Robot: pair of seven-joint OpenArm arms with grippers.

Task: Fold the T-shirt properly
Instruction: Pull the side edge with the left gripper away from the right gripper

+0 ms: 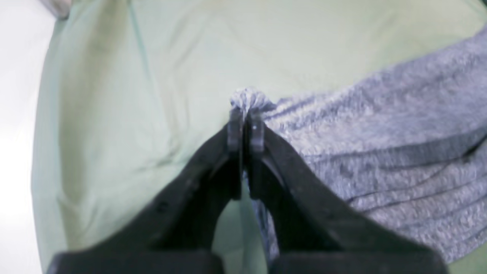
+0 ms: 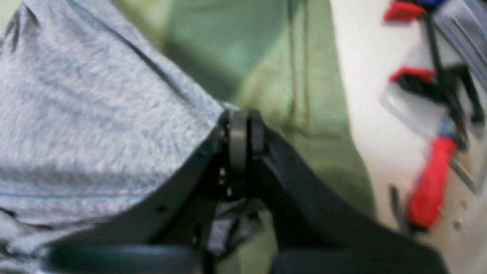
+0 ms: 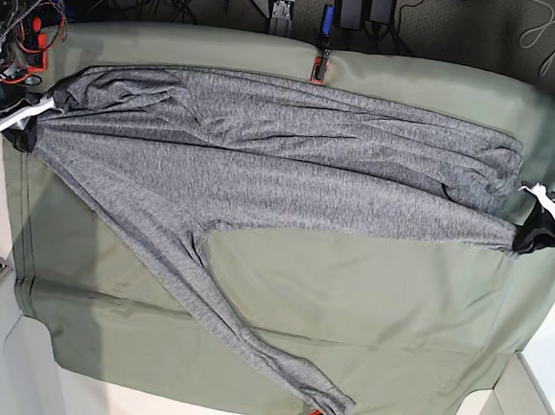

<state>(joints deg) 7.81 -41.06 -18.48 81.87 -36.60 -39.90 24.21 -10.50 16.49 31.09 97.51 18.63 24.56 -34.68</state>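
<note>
A: Counter (image 3: 366,301) first: it is draped in a green cloth (image 3: 275,361), and the T-shirt (image 3: 262,158) is stretched across its far half, held taut from one side to the other, with one long sleeve (image 3: 247,345) trailing diagonally toward the near edge.

B: How is the shirt held?

A: Each end is pinched. The left hand (image 1: 245,121) is clenched on a small tuft of grey knit, seen poking out past its tips in the left wrist view. The right hand (image 2: 241,125) is clamped on the fabric edge at the opposite end.

B: What should be minded for the step in hand?

A: It is judged that the shirt is being spread or carried over for a fold. Both ends are best moved together at equal height, so that tension is kept even and no diagonal creases are pulled in. The loose sleeve should be watched, lest it be dragged off the counter.

B: What cannot be made out?

A: The second sleeve is not plainly seen; it may be tucked into the bunched folds. Which end is collar and which is hem cannot be told. Both wrist views are blurred, and red-handled tools (image 2: 430,190) beside the counter are only vaguely seen.
</note>
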